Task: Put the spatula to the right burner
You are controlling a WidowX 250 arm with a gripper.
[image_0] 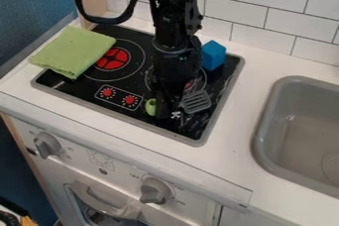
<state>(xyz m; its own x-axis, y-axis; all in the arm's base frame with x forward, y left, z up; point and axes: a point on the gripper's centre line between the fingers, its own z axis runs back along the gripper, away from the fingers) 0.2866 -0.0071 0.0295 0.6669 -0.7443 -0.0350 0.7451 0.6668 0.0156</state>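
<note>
Spatula [197,101] is at the front right part of the black stovetop [66,87], slotted gray head toward the right side of the view, the sink [266,121] side. Green piece on the other side of the gripper [167,113] looks like its handle end, so the long axis runs roughly crosswise in view, tilted slightly up toward the head. Middle stretch hidden by the gripper.

Gripper hangs down between head and green piece: head just right of its lower end, green piece just left. Cannot tell if the gripper is open or closed, or if it has hold of the spatula. Can't tell if the spatula touches the stovetop either.

Head is at the near right edge of the right burner [190,84], mostly on the near side of it; burner partly covered by the arm.

Rest: folded green cloth [74,51] over the left edge of the stovetop, by the left burner [112,58]; blue block [212,55] at the far right corner; two red knobs [130,100] printed near the front.
</note>
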